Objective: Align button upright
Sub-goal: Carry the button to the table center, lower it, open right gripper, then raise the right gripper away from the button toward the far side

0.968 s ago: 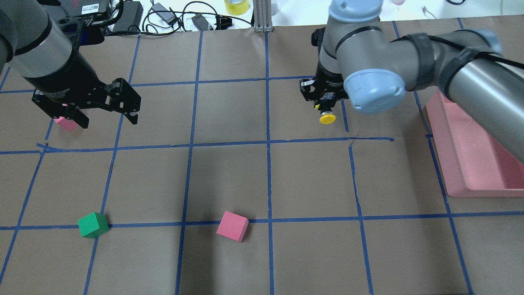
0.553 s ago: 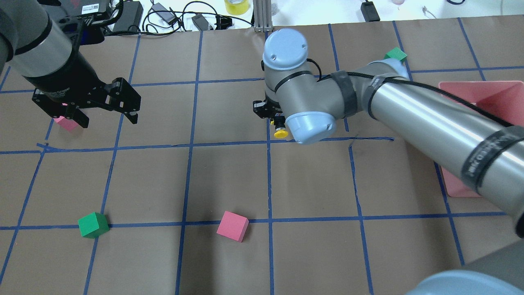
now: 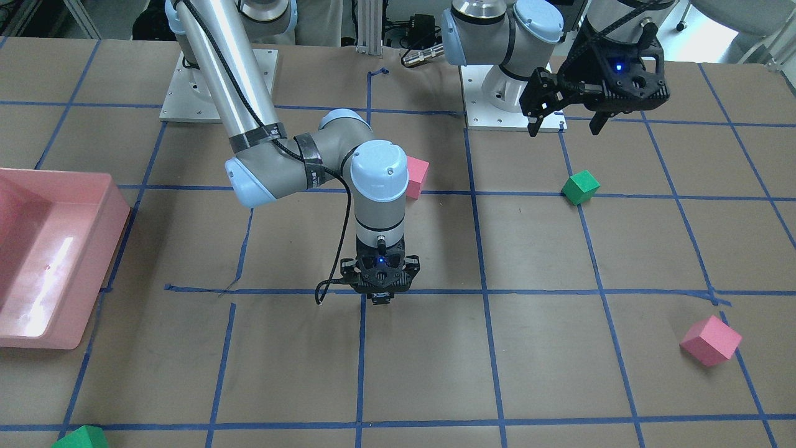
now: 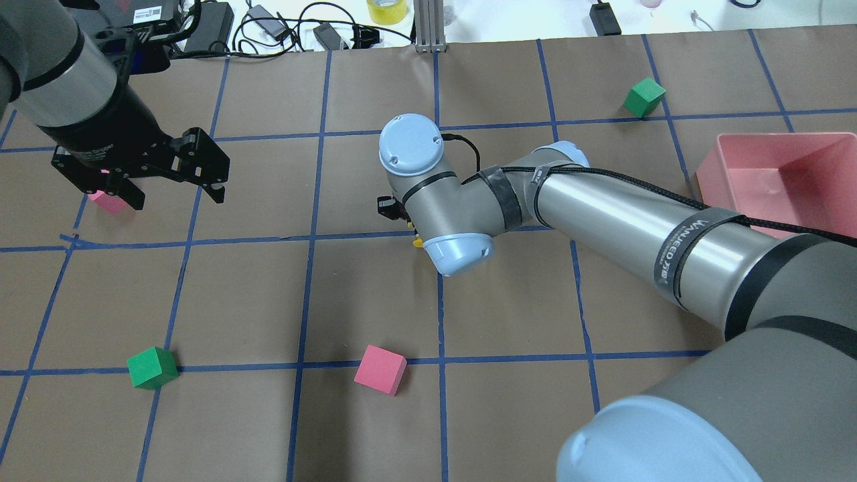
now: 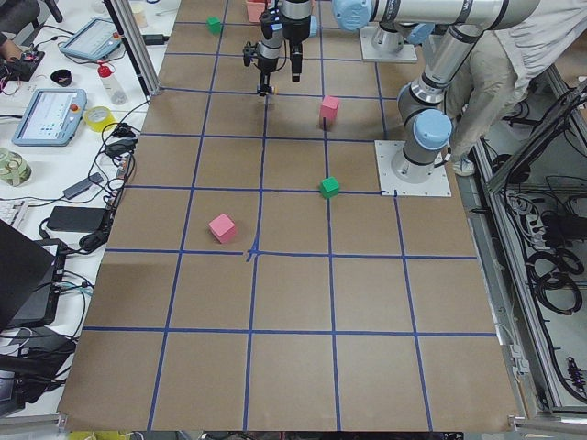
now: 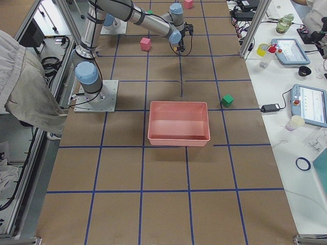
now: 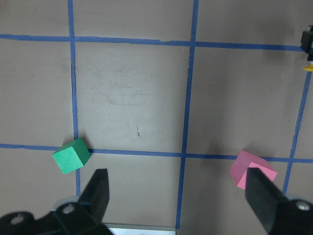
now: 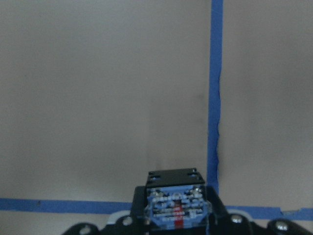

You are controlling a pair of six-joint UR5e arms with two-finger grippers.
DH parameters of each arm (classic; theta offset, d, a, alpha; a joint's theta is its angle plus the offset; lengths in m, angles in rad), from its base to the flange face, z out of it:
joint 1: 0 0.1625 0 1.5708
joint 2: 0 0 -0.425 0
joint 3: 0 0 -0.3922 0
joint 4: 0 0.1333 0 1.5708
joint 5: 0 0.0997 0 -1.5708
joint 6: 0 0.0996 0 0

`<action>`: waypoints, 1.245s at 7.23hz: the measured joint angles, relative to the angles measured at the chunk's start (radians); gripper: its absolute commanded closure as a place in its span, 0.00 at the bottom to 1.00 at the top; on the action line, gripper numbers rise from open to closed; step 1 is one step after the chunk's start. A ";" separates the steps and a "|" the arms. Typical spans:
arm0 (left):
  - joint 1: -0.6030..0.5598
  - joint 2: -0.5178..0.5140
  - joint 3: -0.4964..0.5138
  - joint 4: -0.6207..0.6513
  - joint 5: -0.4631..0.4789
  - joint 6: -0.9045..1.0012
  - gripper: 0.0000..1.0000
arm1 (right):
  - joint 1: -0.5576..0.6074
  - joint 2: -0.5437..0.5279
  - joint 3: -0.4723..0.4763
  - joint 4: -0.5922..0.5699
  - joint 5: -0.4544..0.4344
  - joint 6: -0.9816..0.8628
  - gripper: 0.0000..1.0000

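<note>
My right gripper [image 3: 380,296] points down over a blue tape crossing in the middle of the table and is shut on the button. The right wrist view shows the button's contact block [image 8: 176,204] between the jaws, its blue and red end facing the camera. In the overhead view only a sliver of the yellow cap [image 4: 417,244] shows below the wrist joint, which hides the rest. My left gripper [image 4: 177,196] is open and empty, held above the table at the far left, well away from the button.
A pink bin [image 4: 776,138] stands at the right edge. Foam cubes lie about: green [image 4: 152,367] and pink [image 4: 380,369] at the near side, pink [image 4: 106,201] under the left gripper, green [image 4: 644,96] at the far right. Cables lie beyond the far edge.
My right arm has swung left and nearer the robot, carrying the button from the right-hand squares to the centre tape line. The left arm has not moved.
</note>
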 measured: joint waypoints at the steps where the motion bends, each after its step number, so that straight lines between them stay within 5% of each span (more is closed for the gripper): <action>1: -0.001 -0.001 0.000 0.000 0.000 0.000 0.00 | 0.000 -0.001 0.010 -0.002 0.000 -0.001 0.00; 5: -0.001 -0.002 -0.001 0.000 0.000 0.000 0.00 | -0.026 -0.092 -0.002 0.062 0.019 -0.092 0.00; 9: 0.000 -0.002 -0.002 0.000 -0.001 0.000 0.00 | -0.311 -0.447 -0.114 0.617 0.112 -0.361 0.00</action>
